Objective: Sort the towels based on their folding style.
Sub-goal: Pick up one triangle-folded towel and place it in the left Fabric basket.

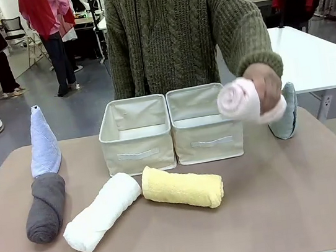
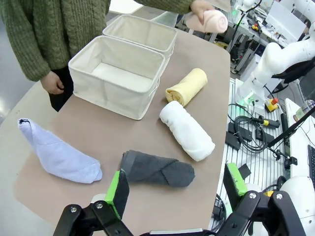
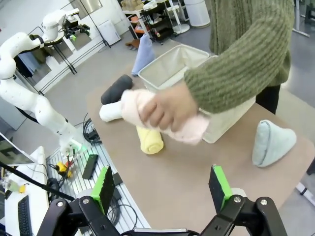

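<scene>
Six soft, light-looking towels [image 1: 102, 212]; left gripper [image 2: 176, 186] and right gripper [image 3: 161, 183] both gape empty.
Ahead of right jaws, pink roll [image 3: 187, 130] in person's hand [image 3: 165, 105]; just before left jaws, dark grey roll [image 2: 157, 168]; pinch mid-roll.

The brown surface [image 1: 290, 196] carries two beige bins [image 1: 137, 144] far centre. A light blue cone towel [image 1: 43, 143] and a dark grey roll [image 1: 45, 208] lie left, a white roll [image 1: 102, 212] and a yellow roll [image 1: 183, 186] near, and a grey-blue cone towel [image 1: 285, 115] far right.
</scene>
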Controlling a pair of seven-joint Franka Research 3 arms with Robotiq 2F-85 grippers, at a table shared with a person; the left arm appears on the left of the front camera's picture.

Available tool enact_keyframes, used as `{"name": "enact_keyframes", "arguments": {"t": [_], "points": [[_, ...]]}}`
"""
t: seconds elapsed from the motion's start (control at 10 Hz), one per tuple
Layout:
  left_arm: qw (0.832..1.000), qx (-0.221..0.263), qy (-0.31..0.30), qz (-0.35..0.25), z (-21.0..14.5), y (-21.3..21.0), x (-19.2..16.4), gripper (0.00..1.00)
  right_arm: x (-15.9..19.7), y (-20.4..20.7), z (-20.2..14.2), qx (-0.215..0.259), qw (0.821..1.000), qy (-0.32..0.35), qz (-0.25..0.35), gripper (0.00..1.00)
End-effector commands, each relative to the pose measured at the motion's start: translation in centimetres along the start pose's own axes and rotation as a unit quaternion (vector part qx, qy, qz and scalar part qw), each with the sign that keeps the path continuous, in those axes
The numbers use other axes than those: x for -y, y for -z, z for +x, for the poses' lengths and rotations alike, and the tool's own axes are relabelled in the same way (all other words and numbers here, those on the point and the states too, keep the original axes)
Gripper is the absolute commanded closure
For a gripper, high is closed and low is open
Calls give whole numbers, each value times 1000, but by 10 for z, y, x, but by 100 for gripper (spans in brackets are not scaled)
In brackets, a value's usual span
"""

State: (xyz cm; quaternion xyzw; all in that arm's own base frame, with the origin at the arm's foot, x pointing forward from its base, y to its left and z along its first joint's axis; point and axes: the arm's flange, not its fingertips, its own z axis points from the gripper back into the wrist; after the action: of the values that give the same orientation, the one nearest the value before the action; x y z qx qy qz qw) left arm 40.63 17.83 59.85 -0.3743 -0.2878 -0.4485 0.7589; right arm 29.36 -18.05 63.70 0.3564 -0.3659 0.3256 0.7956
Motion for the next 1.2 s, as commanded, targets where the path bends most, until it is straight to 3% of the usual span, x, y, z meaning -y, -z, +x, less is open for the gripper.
{"name": "enact_keyframes", "arguments": {"t": [0.0, 0.1, 0.3, 0.4, 0.6, 0.7, 1.0, 1.1], "points": [[997, -48, -31, 57, 16, 12, -9, 0, 1, 0, 1, 4, 1000, -7, 6, 0], [979, -140, -92, 118, 50, 39, -19, 0, 1, 0, 1, 4, 1000, -7, 6, 0], [948, -205, -162, 180, 108, 93, -36, 0, 1, 0, 1, 4, 1000, -7, 6, 0], [918, -258, -213, 214, 128, 130, -48, 0, 1, 0, 1, 4, 1000, -7, 6, 0], [876, -303, -296, 229, 145, 179, -82, 0, 1, 0, 1, 4, 1000, -7, 6, 0], [865, -296, -337, 225, 144, 208, -107, 0, 1, 0, 1, 4, 1000, -7, 6, 0], [856, -270, -357, 260, 129, 241, -143, 0, 1, 0, 1, 4, 1000, -7, 6, 0], [877, -251, -332, 239, 131, 232, -132, 0, 1, 0, 1, 4, 1000, -7, 6, 0]]}}
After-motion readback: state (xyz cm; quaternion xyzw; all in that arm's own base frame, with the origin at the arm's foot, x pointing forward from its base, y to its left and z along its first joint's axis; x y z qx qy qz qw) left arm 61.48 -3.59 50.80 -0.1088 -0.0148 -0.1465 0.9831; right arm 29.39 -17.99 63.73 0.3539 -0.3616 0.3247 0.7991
